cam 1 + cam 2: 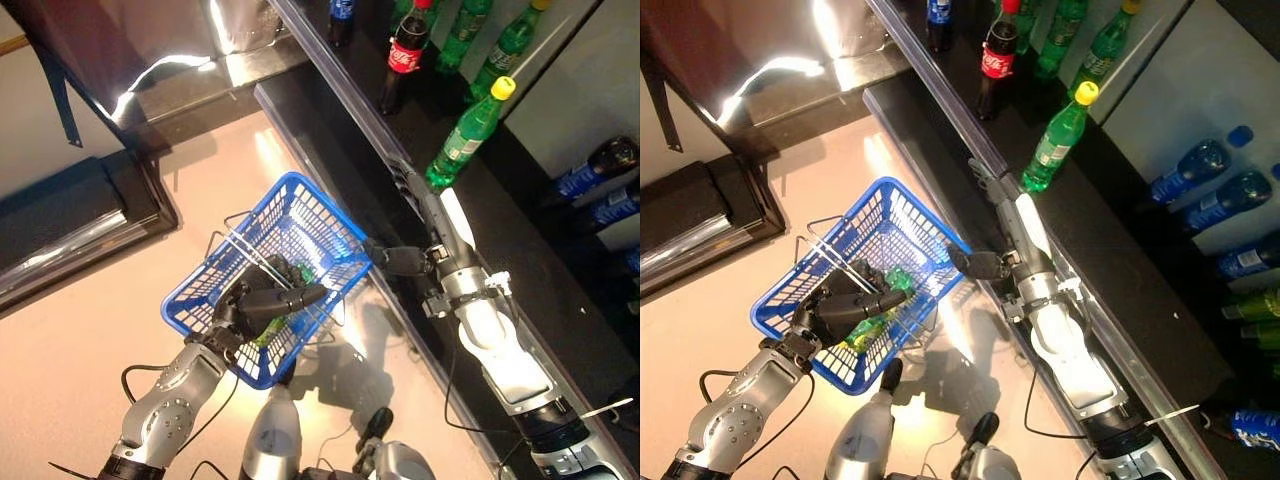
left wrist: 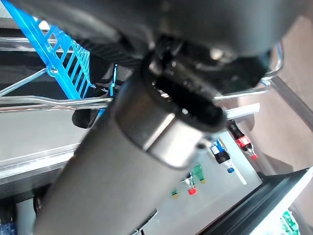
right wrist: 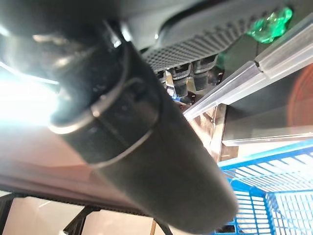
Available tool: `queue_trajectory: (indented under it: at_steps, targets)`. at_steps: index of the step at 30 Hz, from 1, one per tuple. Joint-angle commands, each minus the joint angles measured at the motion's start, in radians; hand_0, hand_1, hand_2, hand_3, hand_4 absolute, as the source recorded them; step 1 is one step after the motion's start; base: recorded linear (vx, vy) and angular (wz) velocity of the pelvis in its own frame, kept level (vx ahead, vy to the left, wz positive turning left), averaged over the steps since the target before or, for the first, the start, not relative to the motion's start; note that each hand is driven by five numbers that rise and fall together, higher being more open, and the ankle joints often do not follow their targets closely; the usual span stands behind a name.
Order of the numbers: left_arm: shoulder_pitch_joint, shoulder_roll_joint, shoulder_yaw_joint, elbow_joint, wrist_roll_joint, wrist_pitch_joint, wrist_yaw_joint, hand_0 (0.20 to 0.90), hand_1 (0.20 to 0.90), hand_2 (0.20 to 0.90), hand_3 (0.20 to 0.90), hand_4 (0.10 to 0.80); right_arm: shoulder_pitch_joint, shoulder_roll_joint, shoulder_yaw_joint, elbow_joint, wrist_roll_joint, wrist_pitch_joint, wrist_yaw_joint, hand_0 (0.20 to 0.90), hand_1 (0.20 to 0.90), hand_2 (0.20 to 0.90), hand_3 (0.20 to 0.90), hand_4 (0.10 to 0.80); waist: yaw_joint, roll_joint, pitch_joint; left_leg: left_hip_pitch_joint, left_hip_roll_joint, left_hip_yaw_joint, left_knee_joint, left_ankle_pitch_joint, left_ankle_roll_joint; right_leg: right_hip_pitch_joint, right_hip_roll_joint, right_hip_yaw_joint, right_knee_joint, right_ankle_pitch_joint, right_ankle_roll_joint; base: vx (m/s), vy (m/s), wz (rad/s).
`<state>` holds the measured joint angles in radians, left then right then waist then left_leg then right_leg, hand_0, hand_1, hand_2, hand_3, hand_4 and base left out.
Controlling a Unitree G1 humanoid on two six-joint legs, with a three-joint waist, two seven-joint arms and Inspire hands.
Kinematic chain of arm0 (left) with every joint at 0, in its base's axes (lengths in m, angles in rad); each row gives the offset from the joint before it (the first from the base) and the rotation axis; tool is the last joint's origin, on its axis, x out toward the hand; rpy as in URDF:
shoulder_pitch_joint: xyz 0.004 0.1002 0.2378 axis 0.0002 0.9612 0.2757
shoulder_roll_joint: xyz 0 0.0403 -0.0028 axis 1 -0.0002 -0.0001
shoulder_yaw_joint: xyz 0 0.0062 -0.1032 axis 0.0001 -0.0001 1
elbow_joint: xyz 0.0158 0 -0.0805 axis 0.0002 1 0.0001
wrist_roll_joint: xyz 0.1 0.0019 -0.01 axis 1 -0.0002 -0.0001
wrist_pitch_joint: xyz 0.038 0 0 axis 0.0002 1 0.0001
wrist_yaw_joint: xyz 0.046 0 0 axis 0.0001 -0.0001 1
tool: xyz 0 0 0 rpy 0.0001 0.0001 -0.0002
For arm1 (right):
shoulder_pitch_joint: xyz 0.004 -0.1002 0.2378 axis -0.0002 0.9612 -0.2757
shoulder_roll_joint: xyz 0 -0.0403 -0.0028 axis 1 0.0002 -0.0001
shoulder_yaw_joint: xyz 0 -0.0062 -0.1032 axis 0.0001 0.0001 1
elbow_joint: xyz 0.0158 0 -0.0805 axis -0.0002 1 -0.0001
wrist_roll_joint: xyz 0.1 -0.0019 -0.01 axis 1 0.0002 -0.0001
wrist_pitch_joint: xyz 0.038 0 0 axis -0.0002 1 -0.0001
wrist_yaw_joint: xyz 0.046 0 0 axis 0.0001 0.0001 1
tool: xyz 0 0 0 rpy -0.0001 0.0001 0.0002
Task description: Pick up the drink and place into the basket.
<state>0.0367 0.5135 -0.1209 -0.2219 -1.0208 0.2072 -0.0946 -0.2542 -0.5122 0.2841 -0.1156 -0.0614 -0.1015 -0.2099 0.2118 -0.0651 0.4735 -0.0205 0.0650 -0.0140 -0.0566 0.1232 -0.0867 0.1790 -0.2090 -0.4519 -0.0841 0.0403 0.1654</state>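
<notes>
My left hand (image 1: 265,298) is shut on the thin wire handles (image 1: 240,248) of the blue basket (image 1: 290,187) and holds it raised in front of me. A green drink (image 1: 868,326) lies inside the basket, partly hidden under that hand. My right hand (image 1: 397,261) is beside the basket's right rim, just below the dark shelf edge, with relaxed fingers and nothing in it. A green bottle with a yellow cap (image 1: 466,134) stands on the shelf past that hand. The basket also shows in the right wrist view (image 3: 274,181).
A long metal rail (image 1: 340,90) edges the dark shelf on my right. A cola bottle (image 1: 404,56) and more green bottles (image 1: 462,35) stand further back on it. Blue bottles (image 1: 1196,166) lie on the far right. A dark low platform (image 1: 70,215) is at the left.
</notes>
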Motion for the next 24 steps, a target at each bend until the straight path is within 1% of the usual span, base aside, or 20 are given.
queue_trajectory:
  at_steps: [1,6,11,17,20,24]
  targets:
    - [-0.161,-0.119,0.055,-0.204,-0.113,-0.375,-0.130,0.300,0.300,0.300,0.200,0.100,0.060,-0.044,0.042,-0.013,0.023,-0.119,-0.067,0.900,0.900,0.900,0.900,0.800,-0.013,0.059,-0.392,0.015,0.010,0.041,-0.031,-0.005,-0.006,0.036,0.005,-0.018,0.015,-0.021,0.006,0.000,0.000,0.00]
    - [-0.159,-0.116,0.061,-0.194,-0.130,-0.366,-0.109,0.300,0.300,0.300,0.200,0.100,0.063,-0.040,0.048,0.000,0.033,-0.109,-0.062,0.900,0.900,0.900,0.900,0.800,-0.015,0.060,-0.391,0.015,0.012,0.045,-0.031,-0.004,-0.009,0.035,0.005,-0.018,0.015,-0.021,0.006,0.000,0.000,0.00]
    - [-0.142,-0.125,0.071,-0.169,-0.115,-0.364,-0.064,0.300,0.300,0.300,0.200,0.100,0.092,-0.028,0.049,0.023,0.048,-0.102,-0.042,0.900,0.900,0.900,0.900,0.800,-0.021,0.060,-0.392,0.015,0.015,0.048,-0.031,-0.004,-0.010,0.034,0.005,-0.016,0.014,-0.022,0.006,0.000,0.000,0.00]
    - [-0.092,-0.133,0.109,-0.111,-0.074,-0.353,-0.019,0.300,0.300,0.300,0.200,0.100,0.146,-0.011,0.038,0.061,0.056,-0.090,-0.008,0.900,0.900,0.900,0.900,0.800,-0.030,0.059,-0.394,0.017,0.019,0.051,-0.031,-0.004,-0.011,0.034,0.006,-0.010,0.007,-0.017,0.005,0.006,0.000,-0.01]
    - [-0.053,-0.138,0.128,-0.060,-0.051,-0.354,-0.019,0.300,0.300,0.300,0.200,0.100,0.177,-0.006,0.025,0.081,0.060,-0.087,0.016,0.900,0.900,0.900,0.900,0.800,-0.039,0.058,-0.396,0.019,0.022,0.058,-0.031,-0.005,-0.011,0.030,0.006,-0.002,0.004,-0.013,0.005,0.042,0.008,-0.11]
    - [-0.017,-0.138,0.154,0.007,-0.038,-0.372,-0.027,0.300,0.300,0.300,0.200,0.100,0.224,-0.021,-0.002,0.109,0.075,-0.109,0.051,0.900,0.900,0.900,0.900,0.800,-0.054,0.058,-0.399,0.023,0.025,0.071,-0.031,-0.008,-0.010,0.023,0.005,0.012,0.000,-0.007,0.006,0.025,0.010,-0.03]
